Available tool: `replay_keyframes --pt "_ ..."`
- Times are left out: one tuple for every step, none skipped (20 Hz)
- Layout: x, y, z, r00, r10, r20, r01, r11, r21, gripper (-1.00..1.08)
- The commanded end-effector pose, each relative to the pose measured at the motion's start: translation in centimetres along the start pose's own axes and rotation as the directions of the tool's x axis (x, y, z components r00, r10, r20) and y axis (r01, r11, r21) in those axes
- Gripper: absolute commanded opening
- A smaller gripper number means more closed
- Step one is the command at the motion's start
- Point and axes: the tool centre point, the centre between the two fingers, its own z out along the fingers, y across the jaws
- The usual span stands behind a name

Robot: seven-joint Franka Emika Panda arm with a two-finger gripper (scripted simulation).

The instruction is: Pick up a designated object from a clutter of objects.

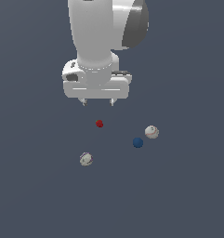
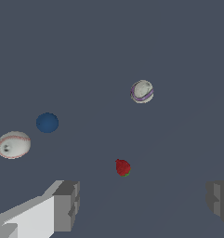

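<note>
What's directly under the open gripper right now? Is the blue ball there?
No. Between the fingers of the gripper the wrist view shows only bare floor, with the red lump just ahead. The dark blue ball sits off to one side, uncovered. Nothing looks hidden.

A glossy white robot arm [image 1: 95, 35] of rounded, tube-like segments carries a dark grey cap on one joint. Below sits a broad, boxy white gripper [image 1: 98, 102] with small dark recesses on its body and two short, pale grey fingertips [image 1: 84, 101]. The wrist view shows blocky grey finger pads [image 2: 67, 205] with ridged edges.
</note>
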Motion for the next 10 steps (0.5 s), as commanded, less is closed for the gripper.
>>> replay_keyframes --pt "0.1 -0.2 0.1 1.0 -0.001 0.0 0.001 1.0 0.0 1.0" --pt "0.2 -0.3 0.3 1.0 -0.001 0.0 0.001 1.0 0.0 1.0" --pt "0.2 -0.4 0.5 1.0 -0.001 -0.001 0.001 1.0 -0.001 1.0" --pt "0.4 -0.6 0.7 1.0 -0.002 -0.001 0.002 1.0 -0.001 1.0" --pt "0.5 -0.9 1.0 1.0 -0.003 -0.002 0.003 1.0 -0.002 1.0" --pt "0.7 -1.2 1.3 1.0 -0.004 -0.004 0.004 1.0 -0.003 1.0" --pt "0.9 -1.5 1.7 1.0 -0.005 -0.005 0.005 1.0 -0.004 1.0" --pt "1.1 -1.9 2.2 1.0 -0.007 -0.006 0.007 1.0 -0.004 1.0" --pt "1.4 -2.3 2.7 1.0 -0.008 -0.008 0.008 1.0 -0.005 1.0" --pt "1.6 -2.8 3.2 1.0 -0.009 -0.009 0.009 1.0 -0.006 1.0"
